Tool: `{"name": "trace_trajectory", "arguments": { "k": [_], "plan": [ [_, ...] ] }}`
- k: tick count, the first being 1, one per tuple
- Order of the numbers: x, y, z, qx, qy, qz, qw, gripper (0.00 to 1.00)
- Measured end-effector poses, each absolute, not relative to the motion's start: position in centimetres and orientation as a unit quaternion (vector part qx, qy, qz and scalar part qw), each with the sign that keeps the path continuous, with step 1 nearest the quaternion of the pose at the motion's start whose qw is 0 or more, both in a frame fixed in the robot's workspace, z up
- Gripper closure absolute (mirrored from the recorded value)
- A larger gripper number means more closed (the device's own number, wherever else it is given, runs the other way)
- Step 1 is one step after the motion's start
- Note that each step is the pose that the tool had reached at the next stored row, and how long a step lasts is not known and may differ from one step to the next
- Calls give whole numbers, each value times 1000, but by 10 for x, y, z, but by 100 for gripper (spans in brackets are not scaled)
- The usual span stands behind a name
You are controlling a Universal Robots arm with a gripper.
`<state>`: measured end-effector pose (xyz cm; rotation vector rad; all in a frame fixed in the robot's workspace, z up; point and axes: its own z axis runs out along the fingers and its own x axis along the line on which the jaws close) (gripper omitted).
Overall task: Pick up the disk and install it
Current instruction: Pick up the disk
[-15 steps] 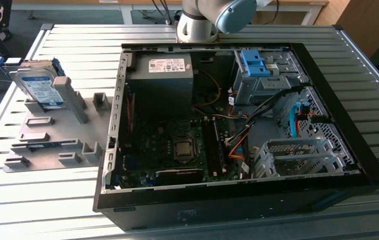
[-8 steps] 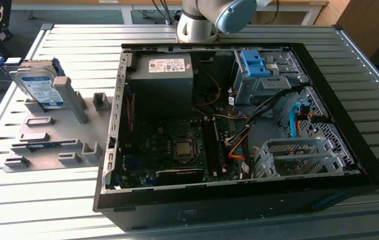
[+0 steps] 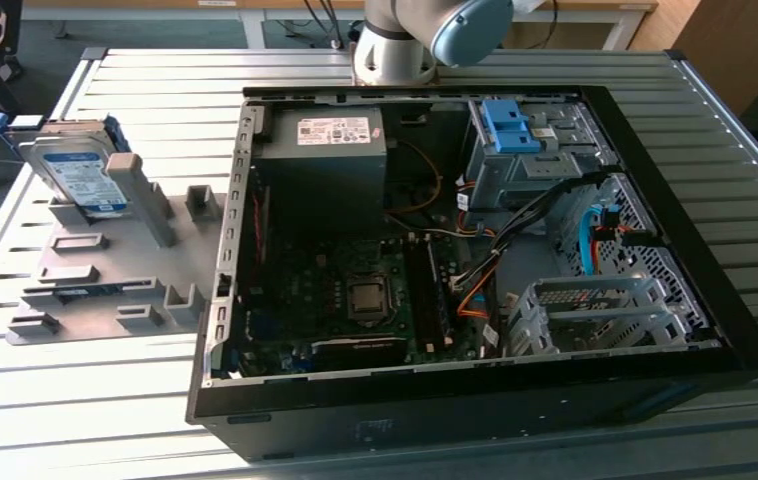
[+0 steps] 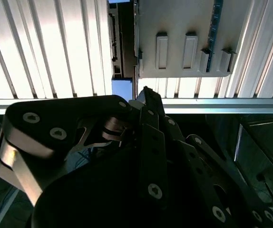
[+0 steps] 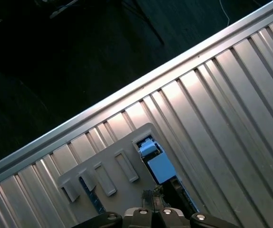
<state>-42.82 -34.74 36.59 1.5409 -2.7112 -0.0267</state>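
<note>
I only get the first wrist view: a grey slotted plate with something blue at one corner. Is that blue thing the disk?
Observer: Likely. In the exterior view the disk, silver in a blue frame, stands on edge in the grey fixture, with nothing holding it.
Operator: Where is the computer from there?
Observer: The open case sits at the exterior view's right of the fixture, on the same slatted table.
Operator: Anything in the drive area?
Observer: A blue plastic bracket sits at the drive cage, toward the case's far side.
</note>
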Motion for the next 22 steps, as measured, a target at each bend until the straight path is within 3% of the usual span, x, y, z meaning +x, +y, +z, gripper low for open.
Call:
{"name": "trace_trajectory", "arguments": {
  "k": [8, 15, 17, 18, 20, 22],
  "plan": [
    [-428, -347, 364, 528, -849, -11, 3, 89],
    [-428, -347, 363, 577, -817, -11, 3, 89],
    [-429, -345, 362, 580, -815, -11, 3, 77],
    [-429, -344, 362, 580, -815, -11, 3, 77],
    [-432, -340, 360, 580, -815, -11, 3, 65],
    [-434, -339, 359, 582, -813, -11, 3, 59]
  ]
}}
